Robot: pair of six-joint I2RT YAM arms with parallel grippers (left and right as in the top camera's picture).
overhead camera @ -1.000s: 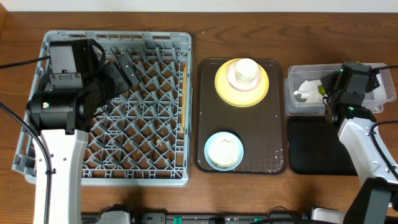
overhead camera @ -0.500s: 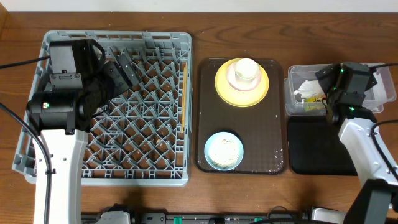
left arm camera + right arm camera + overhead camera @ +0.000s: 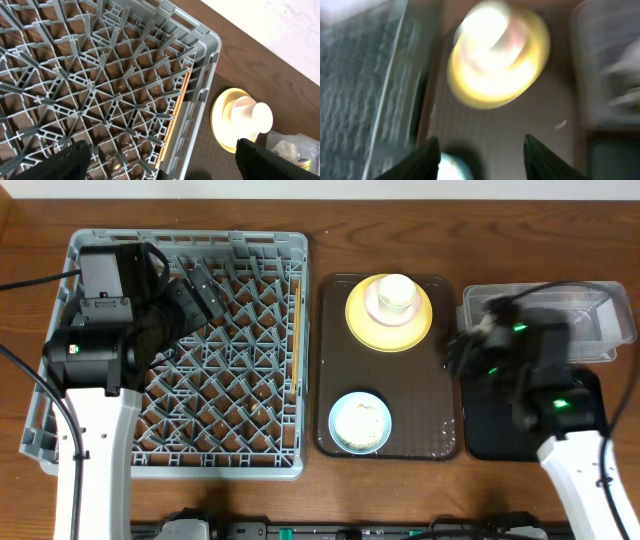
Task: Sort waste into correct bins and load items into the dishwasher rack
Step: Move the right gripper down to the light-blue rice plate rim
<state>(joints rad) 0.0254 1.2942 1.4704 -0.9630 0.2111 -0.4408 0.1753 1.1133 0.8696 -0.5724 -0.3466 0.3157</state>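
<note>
Plainly empty: left tool (image 3: 162,155) spread wide over rack (image 3: 100,75), right tool (image 3: 481,150) parted

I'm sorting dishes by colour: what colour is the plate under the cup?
The plate is yellow, clearest in the overhead view.

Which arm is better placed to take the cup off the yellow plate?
Likely right: the right end effector hovers at the brown tray's edge, close to the cup; the left end effector is farther, over the rack.
</note>
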